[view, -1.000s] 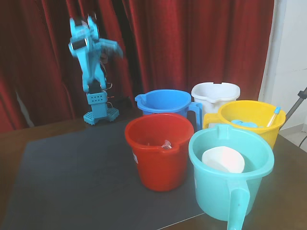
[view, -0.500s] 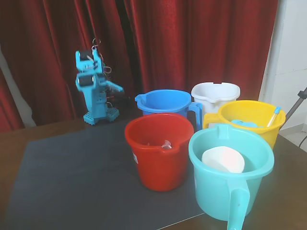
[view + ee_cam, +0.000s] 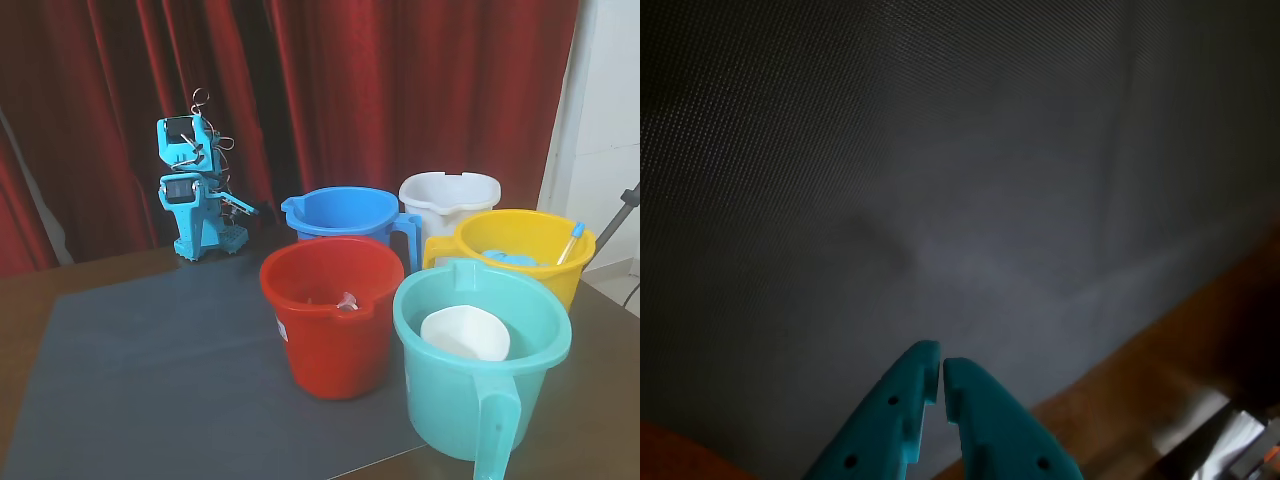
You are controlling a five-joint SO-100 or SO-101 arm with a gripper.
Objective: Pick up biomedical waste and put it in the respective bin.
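Wrist view: gripper point(image 3: 940, 375) tips nearly touching, a sliver of gap, nothing between them; only dark mat point(image 3: 940, 150) and a strip of brown table point(image 3: 1180, 340) beneath. Fixed view: arm point(image 3: 195, 190) folded at the far left rear, well apart from the five bins. No dark syringe-like waste can be found on the mat in either view, so its bearing from the claw and its long axis cannot be told. Red bin point(image 3: 333, 315) holds a small pale scrap, unidentified; teal bin point(image 3: 480, 370) a white cup point(image 3: 465, 333).

A brown table point(image 3: 40, 290) carries a dark grey mat point(image 3: 150, 380). Five buckets stand toward its right edge, the blue arm's base point(image 3: 208, 240) at the back edge.
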